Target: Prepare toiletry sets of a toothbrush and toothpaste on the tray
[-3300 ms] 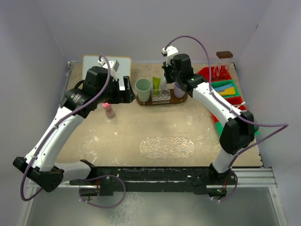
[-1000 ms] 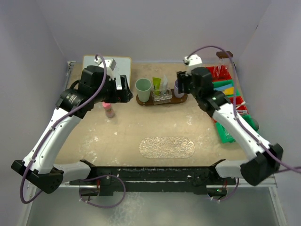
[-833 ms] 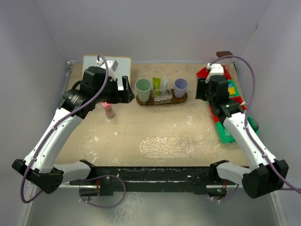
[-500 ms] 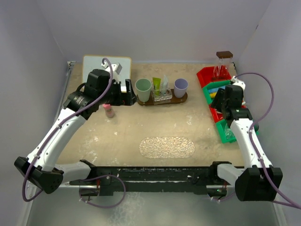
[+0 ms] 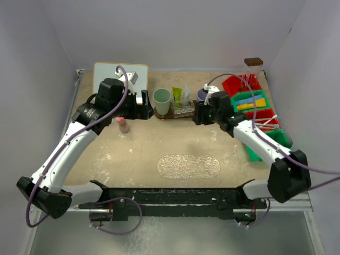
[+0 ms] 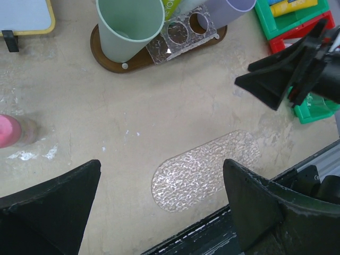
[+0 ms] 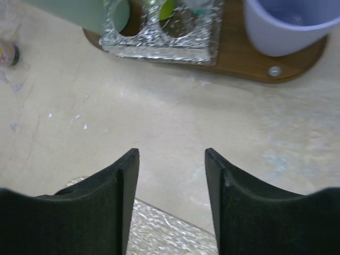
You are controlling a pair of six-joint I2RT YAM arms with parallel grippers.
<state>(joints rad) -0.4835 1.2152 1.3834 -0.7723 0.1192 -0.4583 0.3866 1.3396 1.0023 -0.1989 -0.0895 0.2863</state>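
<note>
A brown wooden tray (image 5: 206, 112) at the back holds a green cup (image 5: 162, 100), a clear rack (image 5: 182, 108) with a green tube (image 5: 176, 94) and a pale tube (image 5: 186, 94), and a lilac cup (image 5: 202, 94). My left gripper (image 5: 145, 108) hovers open just left of the green cup (image 6: 130, 26). My right gripper (image 5: 197, 115) is open and empty, low over the table in front of the tray's right end, below the lilac cup (image 7: 289, 26). Slim pale pieces that look like toothbrushes (image 5: 264, 122) lie in the bins on the right.
A pink-capped little bottle (image 5: 123, 124) stands left of the tray. A textured oval mat (image 5: 188, 166) lies near the front. Red and green bins (image 5: 255, 103) line the right edge. A white board (image 5: 121, 71) sits at the back left.
My right arm has swung from the bins on the right back to the tray's right end, and its jaws, closed earlier, are now half open. The left gripper has stayed by the green cup.
</note>
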